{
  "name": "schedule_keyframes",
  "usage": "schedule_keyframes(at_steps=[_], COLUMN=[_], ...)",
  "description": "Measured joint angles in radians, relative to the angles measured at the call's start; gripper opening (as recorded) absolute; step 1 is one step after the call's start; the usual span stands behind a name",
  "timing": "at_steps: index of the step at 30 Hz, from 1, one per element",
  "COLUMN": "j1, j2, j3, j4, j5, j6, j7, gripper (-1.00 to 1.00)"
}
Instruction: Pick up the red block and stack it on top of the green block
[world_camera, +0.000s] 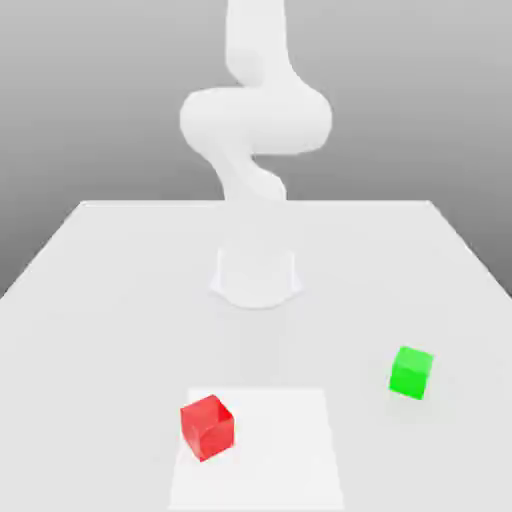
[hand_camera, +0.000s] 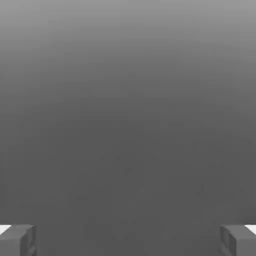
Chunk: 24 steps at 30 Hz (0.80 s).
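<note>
Risk: bad yaw on the red block (world_camera: 208, 428).
Gripper (hand_camera: 128, 241) spread wide, nothing between the fingers. Red sits askew on the white patch (world_camera: 272, 470); green block (world_camera: 411, 373) is off toward the exterior view's right. Unmatched jaw angle could catch corners, twist red and spoil stacking.

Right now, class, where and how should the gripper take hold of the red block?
Come from above, jaws across two opposite upright faces of the red block. It is a plain cube with no handle, and looks turned askew to the pale square, so the gripper, now open, should probably twist to match.
</note>
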Motion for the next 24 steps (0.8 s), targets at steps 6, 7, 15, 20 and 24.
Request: schedule_keyframes(at_steps=[6, 7, 15, 20, 24], j1=[0.001, 0.002, 0.014, 0.007, -0.015], j2=[0.226, 0.262, 0.551, 0.733, 0.878], j3=[-0.041, -0.051, -0.133, -0.15, -0.114], j4=[-0.107, -0.124, -0.263, -0.35, -0.349], j5=[-0.067, -0.075, -0.07, 0.032, 0.111], j6=[0.12, 0.139, 0.298, 0.399, 0.512], j7=[-0.153, -0.18, -0.444, -0.678, -0.764], gripper=[0.0, 0.0, 0.0, 0.0, 0.0])
